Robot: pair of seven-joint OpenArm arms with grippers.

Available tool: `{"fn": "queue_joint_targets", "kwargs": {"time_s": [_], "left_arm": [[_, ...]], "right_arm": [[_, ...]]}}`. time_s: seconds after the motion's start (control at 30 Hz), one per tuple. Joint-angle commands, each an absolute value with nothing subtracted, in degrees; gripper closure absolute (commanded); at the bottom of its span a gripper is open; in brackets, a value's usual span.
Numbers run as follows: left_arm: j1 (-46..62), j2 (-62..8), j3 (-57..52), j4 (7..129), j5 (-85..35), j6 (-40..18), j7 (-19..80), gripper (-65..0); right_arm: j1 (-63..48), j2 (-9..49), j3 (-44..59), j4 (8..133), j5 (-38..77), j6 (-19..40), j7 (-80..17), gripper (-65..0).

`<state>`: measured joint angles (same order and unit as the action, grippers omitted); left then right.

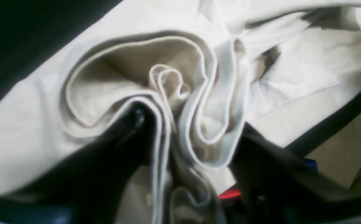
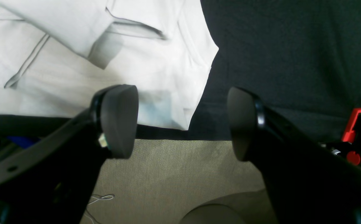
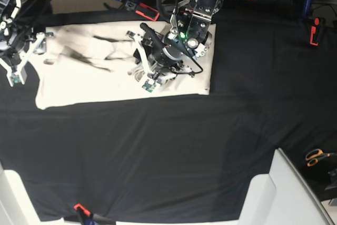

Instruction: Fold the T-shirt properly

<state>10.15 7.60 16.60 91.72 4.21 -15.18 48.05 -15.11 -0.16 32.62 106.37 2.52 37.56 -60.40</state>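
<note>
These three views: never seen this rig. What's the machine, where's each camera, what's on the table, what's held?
It is a two-armed robot folding a T-shirt. The base view looks down on a table under a black tablecloth; the shirt lies spread at the far side. The other two cameras sit on the wrists, looking past the fingers. The left end effector, near the middle in the base view, is partly open around a bunched handful of the T-shirt. The right end effector is open and holds nothing, hanging over the shirt's corner at the table edge. Orange-handled scissors lie at the right edge.
</note>
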Motion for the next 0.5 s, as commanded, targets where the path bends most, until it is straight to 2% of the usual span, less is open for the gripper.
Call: {"fn": "queue_joint_targets", "kwargs": {"time_s": [0.0,0.07,0.13,0.47], "left_arm": [[9.5,8.3,16.9,92.6,3.6,-15.3,47.2,-33.6],[9.4,8.2,16.9,92.6,3.6,-15.3,47.2,-42.3],[9.3,8.1,16.9,92.6,3.6,-15.3,47.2,-46.7],[8.9,8.4,16.9,92.7,3.6,-15.3,47.1,-47.7]], "right_arm": [[-14.7,0.4,32.7,107.0,2.8,37.7,-59.7,-42.6],[-14.7,0.4,32.7,107.0,2.8,37.7,-59.7,-42.6],[-14.7,0.4,32.7,107.0,2.8,37.7,-59.7,-42.6],[-14.7,0.4,32.7,107.0,2.8,37.7,-59.7,-42.6]]}}
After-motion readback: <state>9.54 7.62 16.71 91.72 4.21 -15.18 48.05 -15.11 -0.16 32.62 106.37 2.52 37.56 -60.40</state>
